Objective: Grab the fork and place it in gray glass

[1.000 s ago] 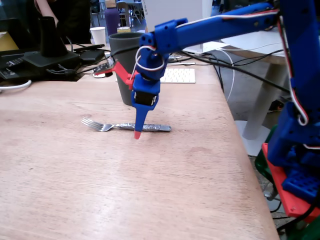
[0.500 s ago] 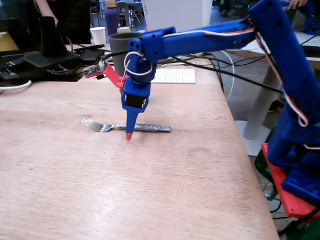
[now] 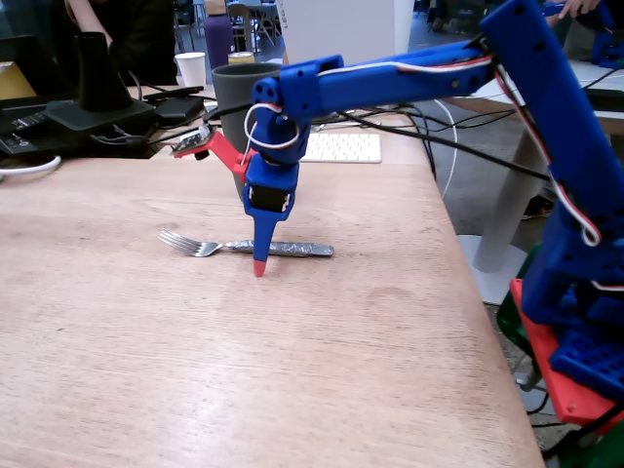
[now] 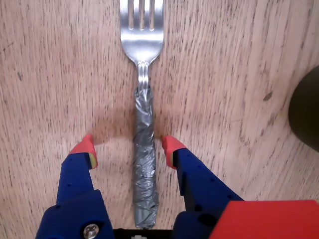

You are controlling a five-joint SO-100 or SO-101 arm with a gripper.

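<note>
My pincer [image 4: 124, 144] stood spread astride the fork [image 4: 143, 114], bare wooden counter [image 4: 60, 74] around, gray glass [image 3: 239, 93] well behind

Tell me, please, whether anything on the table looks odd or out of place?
Only the fork: its handle is wrapped in crinkled silver tape. It lies flat between the open gripper fingertips. The glass stands upright behind; nothing spilled.
</note>
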